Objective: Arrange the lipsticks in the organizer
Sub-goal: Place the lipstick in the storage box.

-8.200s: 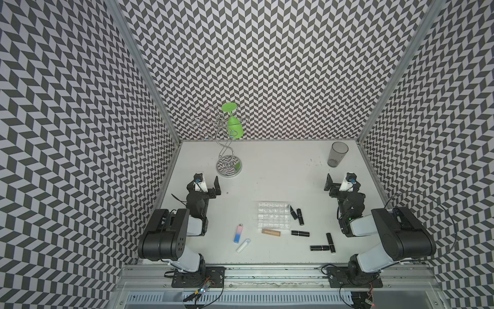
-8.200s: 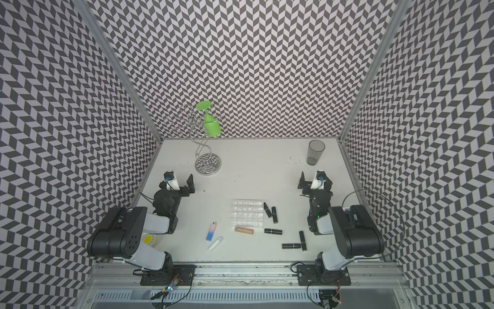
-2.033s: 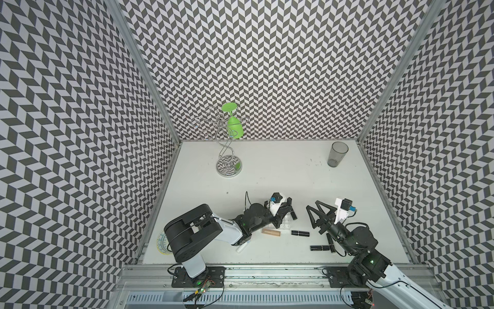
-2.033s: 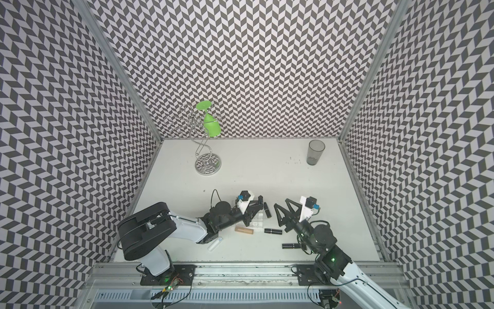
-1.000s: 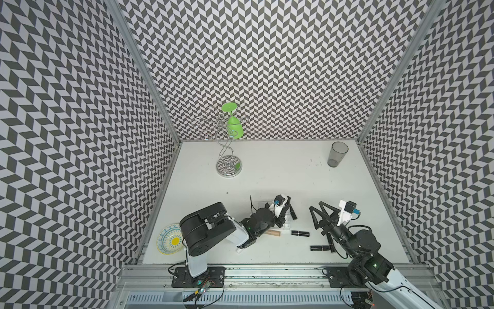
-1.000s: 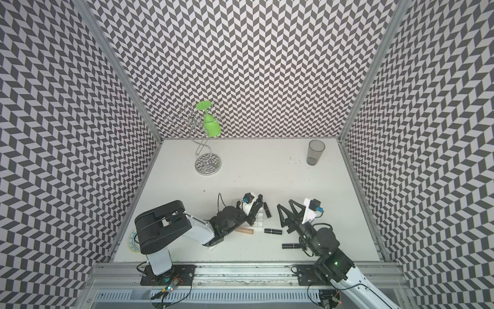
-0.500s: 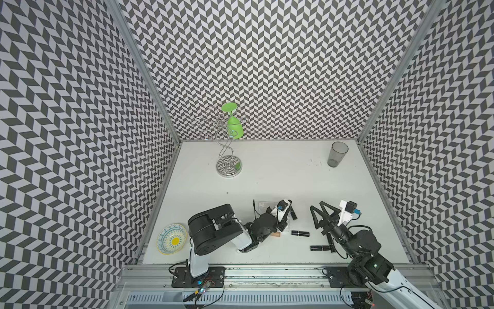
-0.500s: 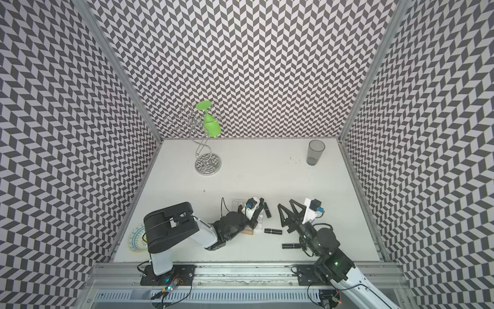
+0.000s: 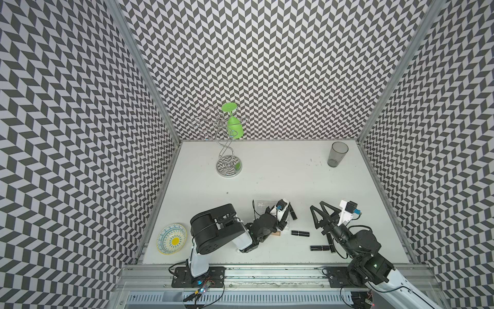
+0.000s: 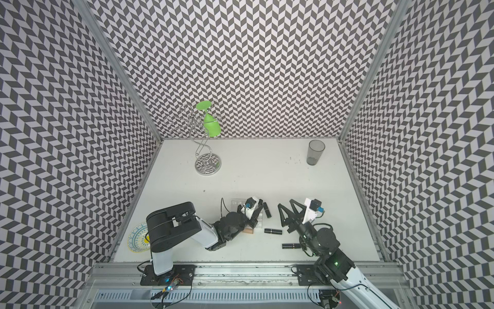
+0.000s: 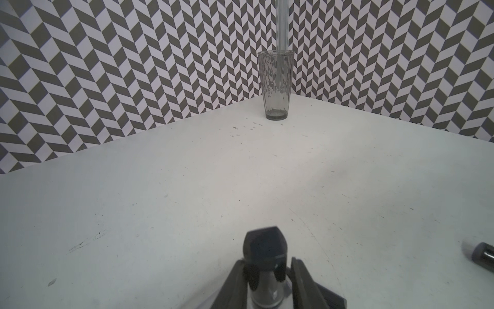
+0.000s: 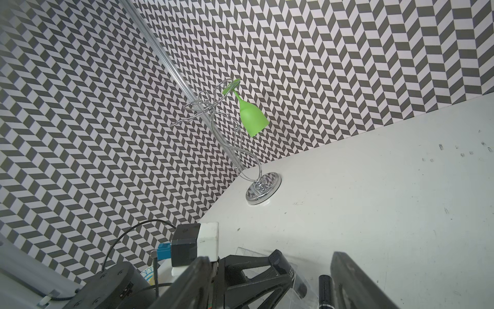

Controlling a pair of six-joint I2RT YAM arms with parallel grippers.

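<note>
Glossy black lipstick tube (image 11: 265,246) stands between my left jaws, grip unclear; I'd open fully, then lift straight.

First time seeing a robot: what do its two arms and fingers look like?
The left arm and right arm have black joints and white links. Their fingers are black triangular frames; a white camera block with blue plug tops each wrist.
</note>
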